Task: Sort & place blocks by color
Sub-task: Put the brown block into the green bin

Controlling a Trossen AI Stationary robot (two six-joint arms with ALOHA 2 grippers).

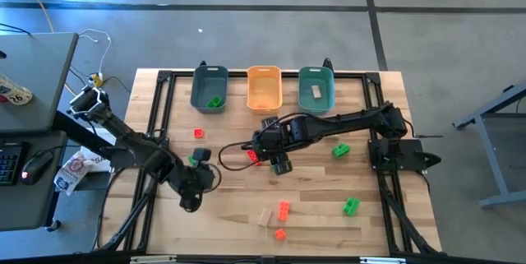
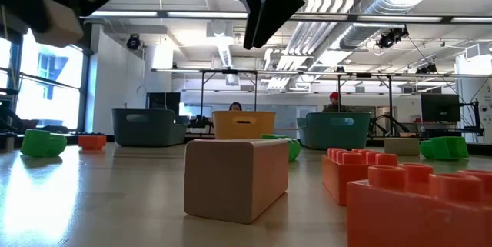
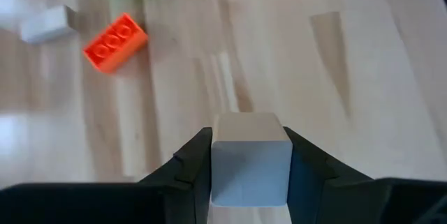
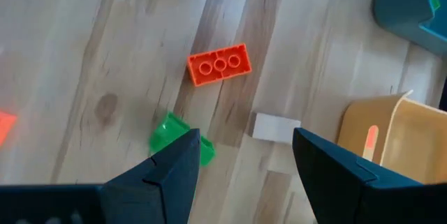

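My left gripper [image 1: 194,192] [image 3: 248,144] hangs over the table's near left part, shut on a pale tan wood block [image 3: 250,155] [image 2: 56,21]. My right gripper [image 1: 280,164] [image 4: 244,139] hovers open above the middle of the table, touching nothing. Below and beyond it lie a red-orange three-stud block [image 4: 218,64], a green block [image 4: 170,135] and a small tan block [image 4: 274,126], each flat on the wood. More blocks lie near the front edge: an orange one [image 1: 283,209], a tan one [image 1: 265,217] and a green one [image 1: 351,206]. My left gripper pinches the tan block between its two fingers, one on each of two opposite sides [image 3: 218,165]. The fingers slant downward onto it from above. The block is lifted well clear of the table [image 2: 56,21].
Three bins stand in a row at the far edge: a teal one [image 1: 209,90] holding a green block, an orange one [image 1: 265,90], and a teal one [image 1: 316,90] holding a tan block. Loose blocks lie at the left [image 1: 198,133] and right [image 1: 340,150]. A black frame borders the table.
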